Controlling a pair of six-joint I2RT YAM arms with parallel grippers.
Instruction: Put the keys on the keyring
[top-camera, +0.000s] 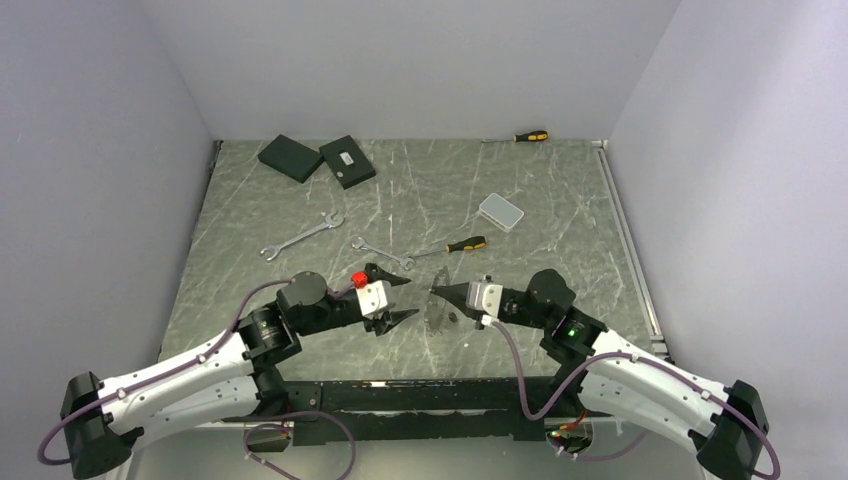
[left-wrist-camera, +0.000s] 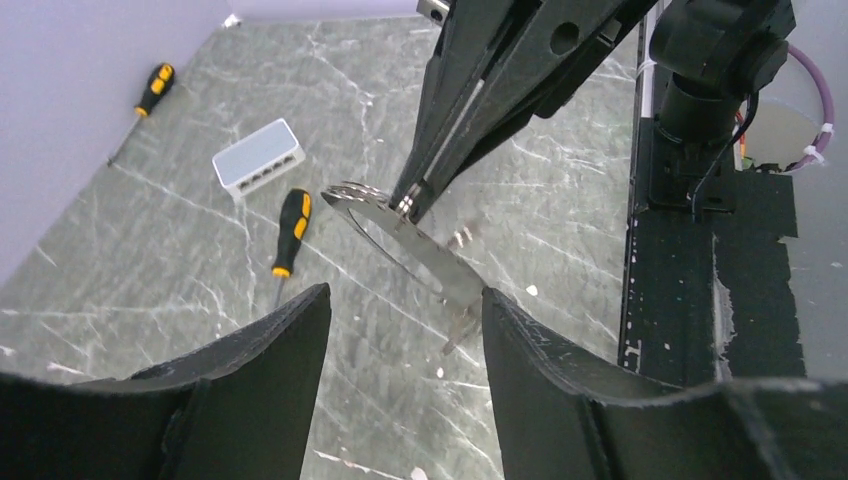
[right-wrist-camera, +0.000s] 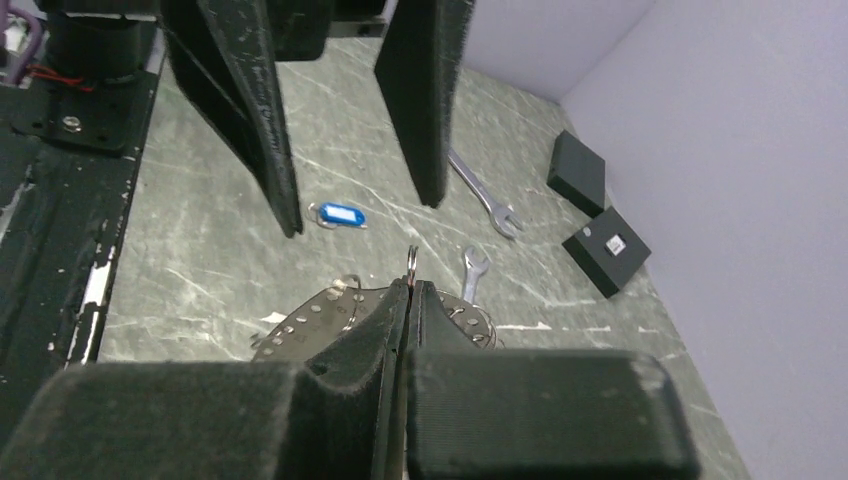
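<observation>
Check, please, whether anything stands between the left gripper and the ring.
Nothing visible does: the open left gripper faces the ring, which the right gripper holds pinched, with only air between them.

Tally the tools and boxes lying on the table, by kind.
Spanners: 2
Screwdrivers: 2
Black boxes: 2
White box: 1
Total: 7

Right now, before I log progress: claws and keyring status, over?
Left claw open, empty. Right claw shut on keyring. Key hanging from ring. Screwdriver tip near one spanner.
</observation>
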